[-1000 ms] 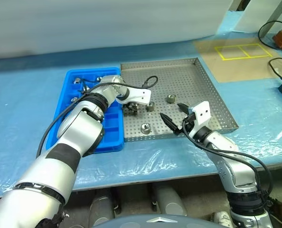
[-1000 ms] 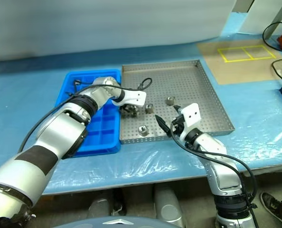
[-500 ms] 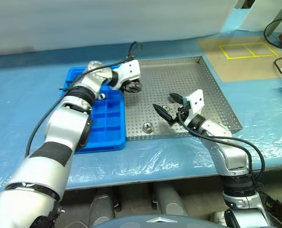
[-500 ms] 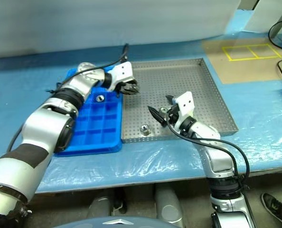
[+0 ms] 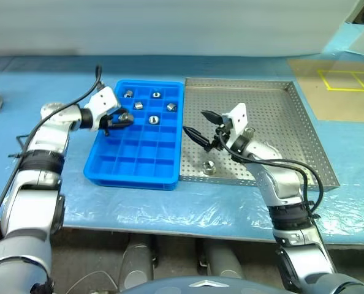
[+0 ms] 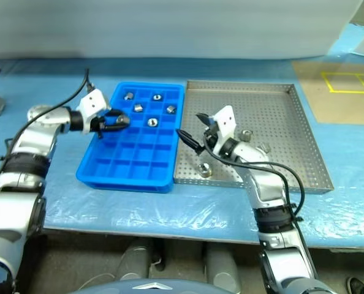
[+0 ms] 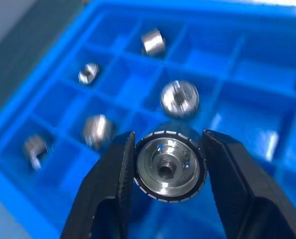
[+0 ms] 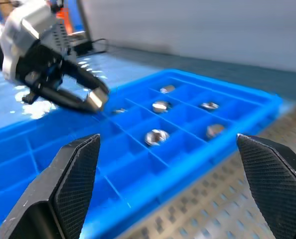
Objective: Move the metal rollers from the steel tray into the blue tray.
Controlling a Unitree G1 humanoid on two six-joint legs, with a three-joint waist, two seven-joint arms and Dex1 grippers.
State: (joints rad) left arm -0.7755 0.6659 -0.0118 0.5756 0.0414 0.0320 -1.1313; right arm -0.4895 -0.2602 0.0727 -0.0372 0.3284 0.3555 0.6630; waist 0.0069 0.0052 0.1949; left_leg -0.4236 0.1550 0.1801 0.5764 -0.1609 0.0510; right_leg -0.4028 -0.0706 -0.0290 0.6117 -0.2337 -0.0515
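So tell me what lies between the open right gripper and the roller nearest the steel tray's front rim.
In the left eye view, only bare perforated floor of the steel tray separates the right gripper from that roller.

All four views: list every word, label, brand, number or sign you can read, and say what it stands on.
None: no readable text in any view.
The blue tray, the steel tray and the metal rollers bear no legible marking.
The roller in the left hand shows only a ridged rim and small holes, no characters.
The yellow lines on the brown mat form plain rectangles, not a sign.

Shiny metal rollers [image 7: 169, 167]; glossy plastic blue tray [image 5: 135, 177].
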